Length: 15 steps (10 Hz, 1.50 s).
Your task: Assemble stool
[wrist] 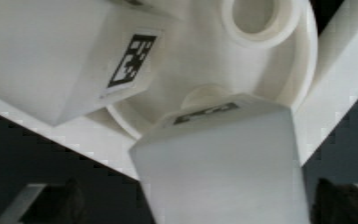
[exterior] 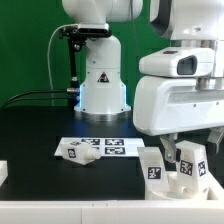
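Exterior view faces the arm base across the table; wrist view hugs their shared stool.

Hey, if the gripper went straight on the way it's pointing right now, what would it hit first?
Most likely the leg just below the gripper; the wrist view shows it straight ahead, though depth is unclear.

A matte black table top spreads across the exterior view. Near its middle lies the marker board, thin, flat and white, printed with black square tags. Black cables lie along the far side. At the exterior view's left edge a small white block is cut off, possibly a bracket.
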Motion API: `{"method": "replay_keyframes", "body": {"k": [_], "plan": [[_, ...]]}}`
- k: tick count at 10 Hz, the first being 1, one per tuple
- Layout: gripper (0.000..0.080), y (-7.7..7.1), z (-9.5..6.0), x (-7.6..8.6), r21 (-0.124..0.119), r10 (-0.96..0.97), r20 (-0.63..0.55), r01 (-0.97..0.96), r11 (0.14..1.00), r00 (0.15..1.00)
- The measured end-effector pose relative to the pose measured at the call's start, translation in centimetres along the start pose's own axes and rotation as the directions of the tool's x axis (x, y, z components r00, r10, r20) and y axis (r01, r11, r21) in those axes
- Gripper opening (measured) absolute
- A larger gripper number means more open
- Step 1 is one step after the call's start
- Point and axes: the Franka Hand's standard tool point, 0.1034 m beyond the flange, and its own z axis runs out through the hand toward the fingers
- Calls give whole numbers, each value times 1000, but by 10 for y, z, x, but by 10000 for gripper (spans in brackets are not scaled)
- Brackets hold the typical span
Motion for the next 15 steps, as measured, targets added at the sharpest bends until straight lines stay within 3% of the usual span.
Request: {"method": "replay_keyframes", "body": {"k": [1, 2, 3, 6, 8, 9, 12, 15], "plan": [[388, 0, 0, 0, 0, 17, 0, -17, 1000, 1000], [388, 1, -1, 1, -1, 42, -4, -42, 999, 999], [335, 1, -1, 1, 0, 116, -4, -116, 993, 993], [335, -3, -2, 5, 2, 433, -8, -433, 901, 901], [335, -2, -2, 5, 39, 698, -6, -698, 715, 716], [335, 1, -1, 4, 75, 802, -4, -799, 596, 598], [335, 2, -1, 3, 76, 909, 13, -907, 415, 417], [335, 0, 1, 1, 72, 998, 58, -997, 9, 13]]}}
